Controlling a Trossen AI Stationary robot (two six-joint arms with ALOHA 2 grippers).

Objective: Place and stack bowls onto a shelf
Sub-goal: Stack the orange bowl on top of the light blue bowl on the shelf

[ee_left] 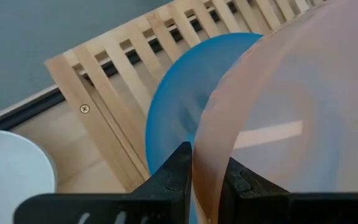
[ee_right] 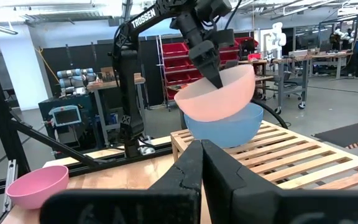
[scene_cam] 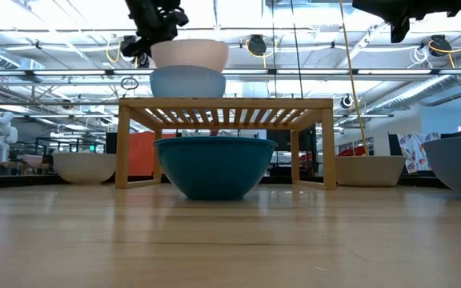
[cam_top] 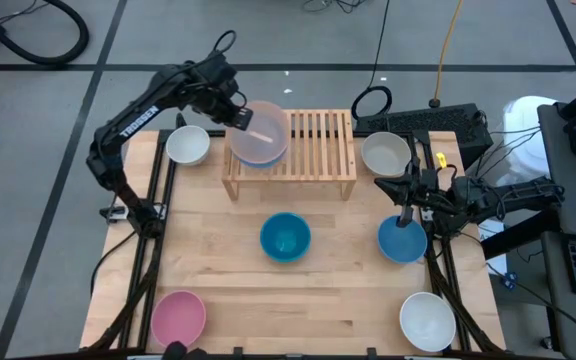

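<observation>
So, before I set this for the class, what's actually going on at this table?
The left gripper is pinching the rim of a peach bowl and holding it just above a light blue bowl that already sits on the wooden shelf. The right gripper waits shut over a blue bowl near the table's right edge. Other bowls are spread around the table, a teal bowl in front of the shelf among them.

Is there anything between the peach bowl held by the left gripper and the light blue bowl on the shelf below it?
Nothing visible: the peach bowl sits tilted directly above the light blue bowl on the shelf.
</observation>
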